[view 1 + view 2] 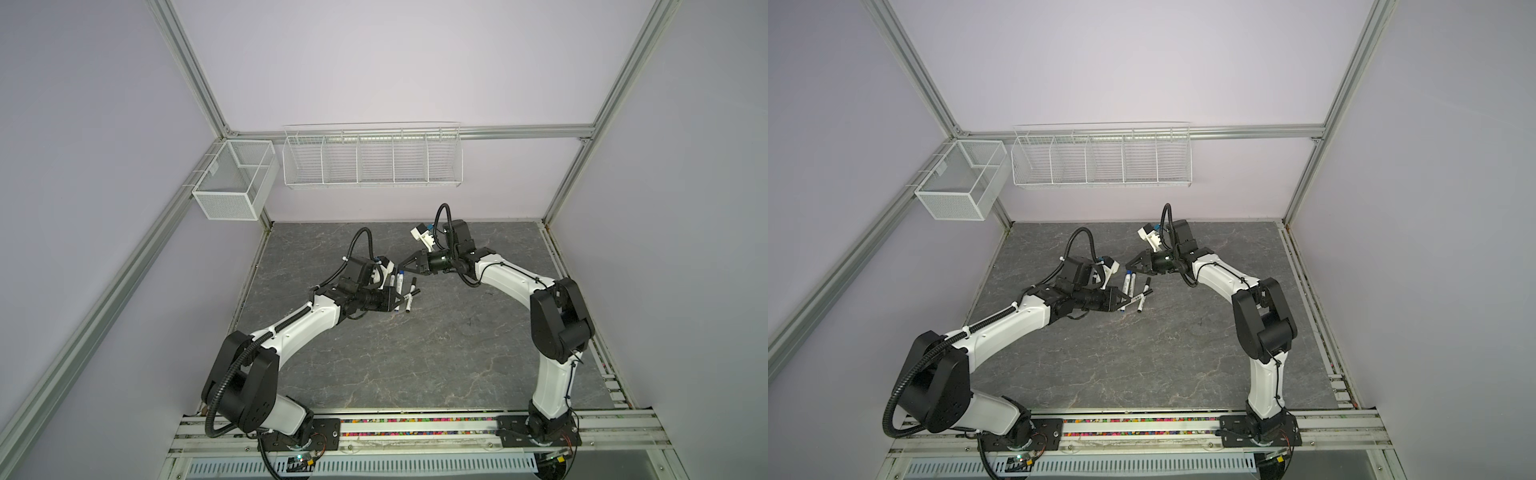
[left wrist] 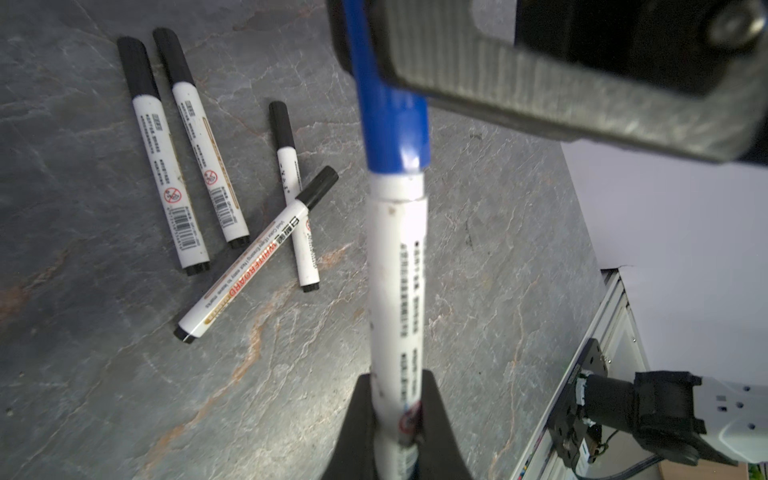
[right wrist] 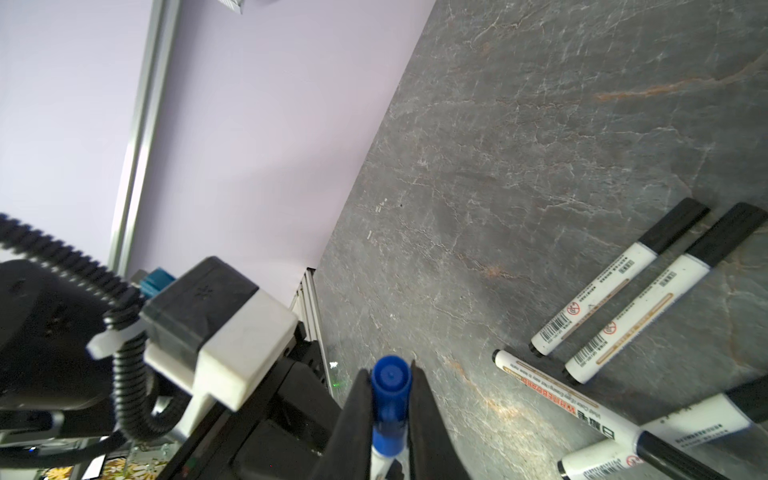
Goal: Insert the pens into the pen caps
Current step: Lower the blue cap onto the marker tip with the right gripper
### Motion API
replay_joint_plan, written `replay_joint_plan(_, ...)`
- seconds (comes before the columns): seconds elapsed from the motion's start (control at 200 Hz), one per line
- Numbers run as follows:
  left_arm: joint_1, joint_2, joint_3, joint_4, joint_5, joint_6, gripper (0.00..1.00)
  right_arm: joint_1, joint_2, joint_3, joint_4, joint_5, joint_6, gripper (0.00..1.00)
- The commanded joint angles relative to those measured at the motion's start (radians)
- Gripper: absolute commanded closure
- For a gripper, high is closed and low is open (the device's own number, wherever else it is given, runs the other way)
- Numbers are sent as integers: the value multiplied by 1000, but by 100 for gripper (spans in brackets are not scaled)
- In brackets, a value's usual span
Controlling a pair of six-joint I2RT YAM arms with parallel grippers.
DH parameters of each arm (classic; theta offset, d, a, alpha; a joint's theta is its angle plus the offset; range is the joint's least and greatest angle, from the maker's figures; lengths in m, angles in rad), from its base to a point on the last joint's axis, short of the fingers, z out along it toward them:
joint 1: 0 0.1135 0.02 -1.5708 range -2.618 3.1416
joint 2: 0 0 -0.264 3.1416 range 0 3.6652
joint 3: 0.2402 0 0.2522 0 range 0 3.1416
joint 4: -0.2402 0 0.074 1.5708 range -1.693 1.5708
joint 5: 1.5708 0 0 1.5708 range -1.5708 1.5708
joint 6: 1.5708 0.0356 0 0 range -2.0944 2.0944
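Blue pen (image 2: 397,270) tight between closed left jaws, blue cap (image 3: 390,380) tight between closed right jaws.

Tabletop (image 2: 478,257) matt, stone-look grey with pale veins; pen barrels (image 2: 397,291) smooth white printed plastic; blue cap (image 2: 392,124) glossy plastic; black caps (image 2: 139,68) duller satin plastic; wall baskets (image 1: 374,166) white-coated wire; frame rail (image 1: 519,131) brushed metal.

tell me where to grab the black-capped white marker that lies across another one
Grip the crossing black-capped white marker mid-barrel, between the crossing and its tail, coming straight down, pinching across its width. That stretch lies on the grey stone-look table, clear of the white marker underneath.
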Motion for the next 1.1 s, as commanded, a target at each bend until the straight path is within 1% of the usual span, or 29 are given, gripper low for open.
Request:
replay_joint_plan(0.0, 35, -28, 34, 150, -82, -34, 100, -12, -37, -52, 17, -109, 62, 84)
replay_joint_plan(0.14, 35, -28, 30, 171, -109, -40, 100, -12, -41, -57, 11, -187, 54, 84)
replay_joint_plan(0.37, 34, -54, 12, 215, -167, -33, 100, -10, -74, -98, -44, -249, 4, 84)
replay_joint_plan(0.51, 30, -72, 5, 224, -180, 4, 100, -10, -86, -95, -111, -259, -52, 84)
replay_joint_plan(0.605, 17, -86, -8, 226, -200, 44, 100, -6, -86, -87, -118, -268, -56, 84)
replay_joint_plan(0.765, -26, -125, -60, 258, -296, 135, 100, 4, -92, -69, -148, -290, -80, 84)
replay_joint_plan(0.855, -28, -145, -93, 295, -335, 134, 100, 5, -101, -66, -165, -303, -99, 84)
replay_joint_plan(0.985, -29, -167, -155, 393, -346, 133, 100, 10, -118, -70, -206, -300, -137, 84)
replay_joint_plan(1.095, -29, -164, -156, 398, -344, 137, 100, 19, -136, -67, -241, -271, -168, 84)
